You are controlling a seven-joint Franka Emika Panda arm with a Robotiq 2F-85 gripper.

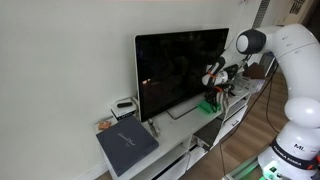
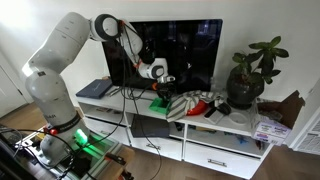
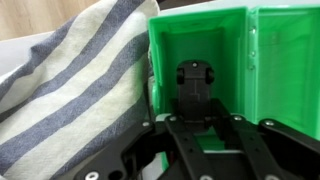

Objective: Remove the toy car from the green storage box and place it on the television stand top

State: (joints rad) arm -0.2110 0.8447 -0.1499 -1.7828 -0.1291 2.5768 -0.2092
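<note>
One gripper (image 3: 196, 120) closest to the wrist camera, black and angular, right at the toy car (image 3: 195, 85). Impossible to say whether released or clenched, with the fingertips lost against the car's dark body. Car inside the green storage box (image 3: 285, 70), clear of the inner walls.

Likely trouble: cramped walls crowding the fingers, a snagged rim dragging the light box up with the car. Equally, a shallow pinch on small rounded wheels letting the car slip and drop back. Also a nudged box sliding toward the front edge.

Car small, matt, near black. Box of bright moulded plastic, smooth, faintly glossy, with upright walls. Touching its outside, a striped cloth (image 3: 80, 90), soft and woven, grey-blue on cream, bunched in folds.

Farther out, in both exterior views, box (image 1: 207, 105) (image 2: 160, 101) near the front edge of the television stand top (image 2: 235, 124), about midway along. Top flat, white, hard. Behind, toward the back edge, the television (image 2: 190, 45), black and glassy. At one far end, a potted plant (image 2: 250, 75), leafy.
</note>
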